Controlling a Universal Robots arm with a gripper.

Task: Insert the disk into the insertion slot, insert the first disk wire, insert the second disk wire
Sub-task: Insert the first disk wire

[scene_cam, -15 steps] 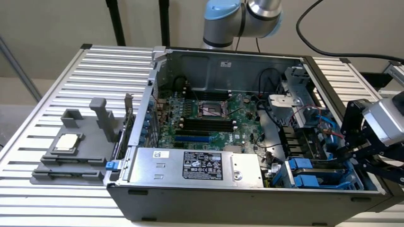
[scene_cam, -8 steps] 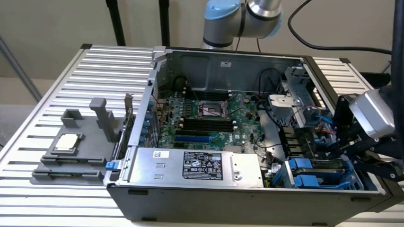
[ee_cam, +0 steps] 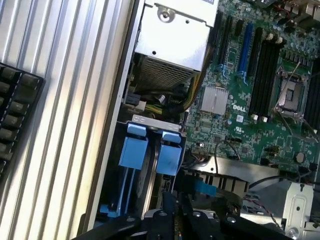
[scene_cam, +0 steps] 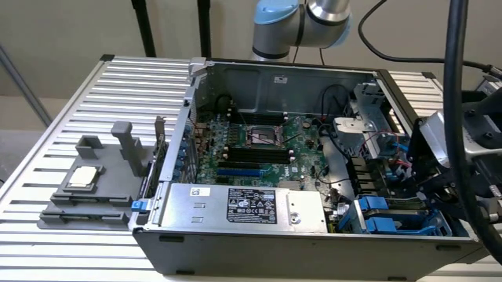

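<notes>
Ribbed aluminium tabletop (scene_cam: pixel 70 111) is seen beneath the open dark grey computer case (scene_cam: pixel 314 247), over whose corner the black gripper (ee_cam: pixel 172 202) is poised with its fingers nearly closed. The narrow metal insertion slot with bright blue plastic rails (ee_cam: pixel 134 150) is found just ahead of the fingertips, its long axis running towards them. Whether the blue-framed silver-grey disk is seated inside cannot be told.

White "DELL" printed on green board (ee_cam: pixel 235 125); print on black label (scene_cam: pixel 252 205) of power-supply box (scene_cam: pixel 188 212) illegible.

Plastic-railed insertion slot (ee_cam: pixel 134 152); ribbed metal table (scene_cam: pixel 70 106)
</notes>
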